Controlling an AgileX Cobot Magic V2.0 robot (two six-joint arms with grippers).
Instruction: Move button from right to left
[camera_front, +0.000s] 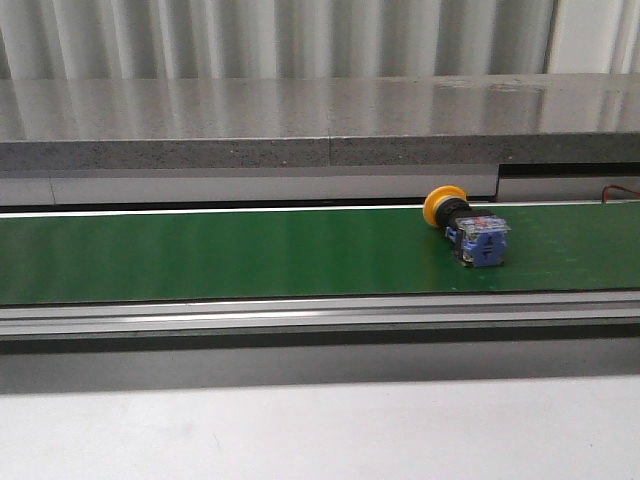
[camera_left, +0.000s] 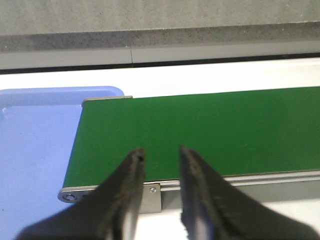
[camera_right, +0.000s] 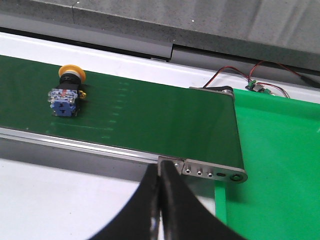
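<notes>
The button (camera_front: 468, 226) lies on its side on the green conveyor belt (camera_front: 220, 255), right of centre, its yellow-orange head toward the back and its blue contact block toward the front. It also shows in the right wrist view (camera_right: 66, 91). My right gripper (camera_right: 161, 170) is shut and empty, near the belt's front rail and well away from the button. My left gripper (camera_left: 161, 152) is open and empty over the belt's left end (camera_left: 150, 140). Neither gripper shows in the front view.
A blue tray (camera_left: 35, 150) lies past the belt's left end. A green tray (camera_right: 280, 170) lies past the right end, with a small circuit board and wires (camera_right: 257, 85) behind it. A grey ledge (camera_front: 320, 120) runs behind the belt; a metal rail (camera_front: 320, 315) along its front.
</notes>
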